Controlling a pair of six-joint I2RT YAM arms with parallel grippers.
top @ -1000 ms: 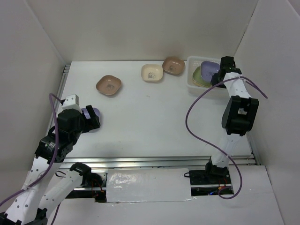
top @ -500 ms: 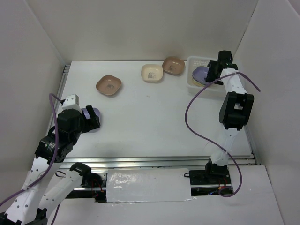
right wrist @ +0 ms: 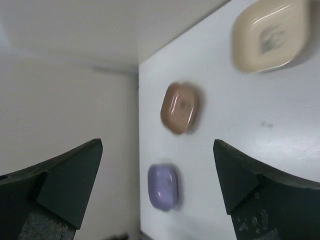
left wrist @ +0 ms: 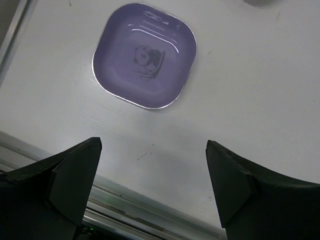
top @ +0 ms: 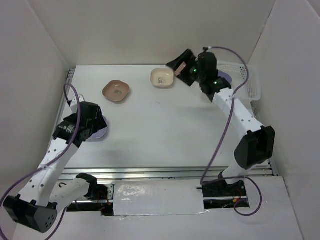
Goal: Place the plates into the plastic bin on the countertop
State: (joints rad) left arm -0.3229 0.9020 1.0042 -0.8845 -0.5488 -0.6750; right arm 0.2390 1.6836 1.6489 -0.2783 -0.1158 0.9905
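The left gripper (left wrist: 153, 149) hangs above the desk (top: 165, 125) with its 2 fingers spread wide and nothing between them. Just ahead of it lies a lilac plate (left wrist: 145, 55), flat on the desk near the metal rail (left wrist: 30, 145). The dark print in its centre is a panda; no lettering can be made out.

The right gripper (right wrist: 157, 146) is also spread wide and empty. From above it is raised over the far side of the desk, just right of the cream plate (top: 162, 77), and it hides most of a second brown plate (top: 188, 66).

The brown plate (top: 116, 91) sits alone, well left of the cream one. Both have centre motifs too blurred to read.

The plastic bin (top: 254, 84) stands at the far right corner, partly behind the right arm. A sliver of lilac (top: 226, 78) shows inside it.
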